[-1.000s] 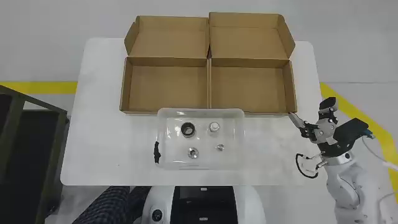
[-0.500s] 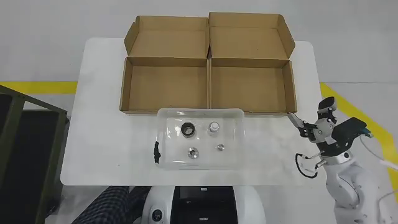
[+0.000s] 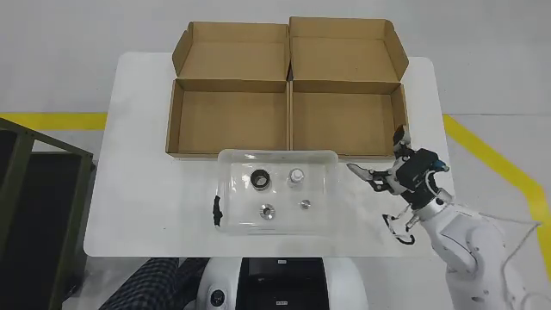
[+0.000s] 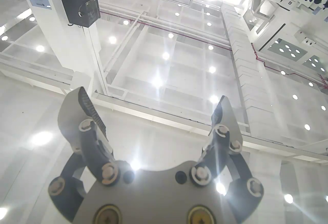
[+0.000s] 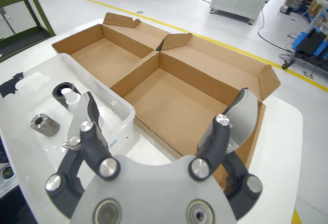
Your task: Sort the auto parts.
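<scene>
Hovering over the white table (image 3: 138, 138), the right gripper (image 5: 166, 97) is spread wide, nothing between its fingers.
One open cardboard box (image 3: 344, 120) lies straight ahead of it, a second box (image 3: 228, 120) beyond, and the clear tray (image 3: 323, 220) just beside one finger. The left gripper (image 4: 151, 97), likewise spread, points at the ceiling. The tray holds a dark ring (image 3: 260, 177), metal cylinder (image 3: 268, 212), white piece (image 3: 296, 175) and small bolt (image 3: 304, 204).
</scene>
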Controlling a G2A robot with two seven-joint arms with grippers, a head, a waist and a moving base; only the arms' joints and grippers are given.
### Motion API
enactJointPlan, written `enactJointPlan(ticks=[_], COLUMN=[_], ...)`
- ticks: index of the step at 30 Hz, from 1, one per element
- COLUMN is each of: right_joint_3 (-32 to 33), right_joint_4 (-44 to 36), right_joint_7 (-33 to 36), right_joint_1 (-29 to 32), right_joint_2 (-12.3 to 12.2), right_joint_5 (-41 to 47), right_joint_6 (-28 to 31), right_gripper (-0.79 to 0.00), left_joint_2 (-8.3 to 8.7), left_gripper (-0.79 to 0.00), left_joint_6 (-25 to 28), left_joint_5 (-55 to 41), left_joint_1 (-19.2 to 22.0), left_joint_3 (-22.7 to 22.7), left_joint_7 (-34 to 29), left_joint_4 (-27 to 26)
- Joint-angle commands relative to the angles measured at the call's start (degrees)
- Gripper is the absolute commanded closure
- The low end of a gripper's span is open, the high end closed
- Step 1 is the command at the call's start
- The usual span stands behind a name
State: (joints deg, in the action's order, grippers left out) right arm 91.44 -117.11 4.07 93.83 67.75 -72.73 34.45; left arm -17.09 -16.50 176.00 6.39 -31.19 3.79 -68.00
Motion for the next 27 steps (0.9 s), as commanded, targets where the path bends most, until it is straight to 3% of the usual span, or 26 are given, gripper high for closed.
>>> enactJointPlan(ticks=[1, 9, 27], right_joint_3=[-1.49, -10.43, -22.42], right_joint_4=[-0.95, -2.95, 2.68], right_joint_7=[2.02, 9.85, 20.36], right_joint_1=[-0.76, -3.83, -11.82], right_joint_2=[-0.11, -0.49, -0.03], right_joint_5=[-0.91, -8.57, -7.72], right_joint_6=[1.51, 7.96, 7.09], right_gripper=[-0.785, -0.785, -0.785], left_joint_2=[0.00, 0.00, 0.00], left_gripper=[-0.785, -0.785, -0.785], left_joint_6=[0.00, 0.00, 0.00], left_joint_5=[0.00, 0.00, 0.00], left_joint_1=[0.00, 0.00, 0.00], left_joint_3=[0.00, 0.00, 0.00], left_joint_7=[0.00, 0.00, 0.00], left_joint_4=[0.00, 0.00, 0.00])
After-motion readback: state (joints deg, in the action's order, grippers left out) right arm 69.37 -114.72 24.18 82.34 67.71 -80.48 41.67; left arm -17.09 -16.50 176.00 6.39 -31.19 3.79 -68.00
